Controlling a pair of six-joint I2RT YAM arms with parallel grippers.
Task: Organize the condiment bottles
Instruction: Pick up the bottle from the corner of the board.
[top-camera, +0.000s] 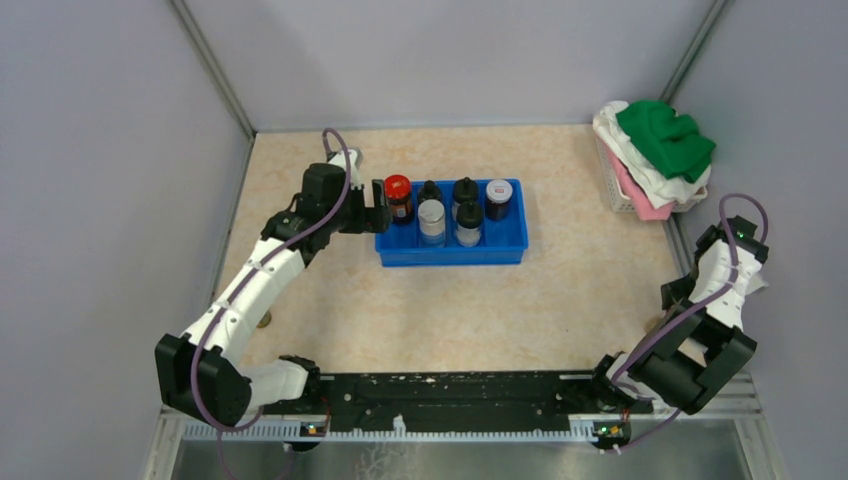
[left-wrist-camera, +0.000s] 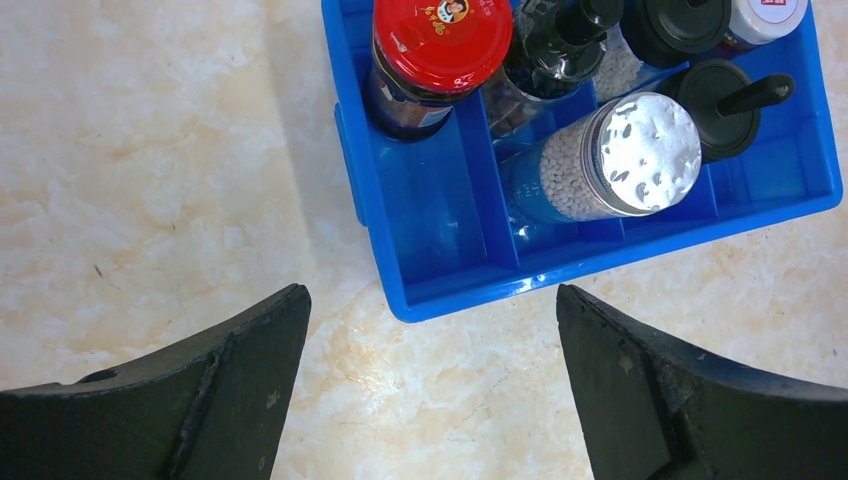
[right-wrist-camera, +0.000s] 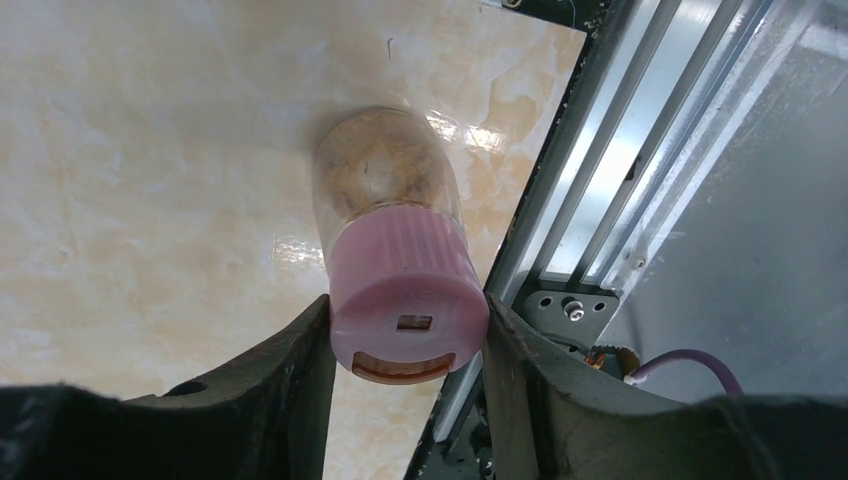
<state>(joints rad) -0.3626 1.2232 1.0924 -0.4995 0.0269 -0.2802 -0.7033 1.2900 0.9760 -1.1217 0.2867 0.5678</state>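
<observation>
Close by the metal rail (right-wrist-camera: 580, 170), the right gripper (right-wrist-camera: 408, 335) pinches a pink-capped bottle (right-wrist-camera: 385, 185) by its cap. Beside the blue tray (left-wrist-camera: 440, 235), the left gripper (left-wrist-camera: 432, 340) hangs wide open, empty.

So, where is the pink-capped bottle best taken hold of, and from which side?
Take the pink-capped bottle by its cap, from the cap end. The cap faces the right gripper, and its ribbed, straight sides sit squarely between the fingers; the rounded glass body would likely slip more.

White arms (top-camera: 255, 280), blk joints (top-camera: 205, 380), purple cables (right-wrist-camera: 685, 358), blk wedge fingers (left-wrist-camera: 230, 400).
</observation>
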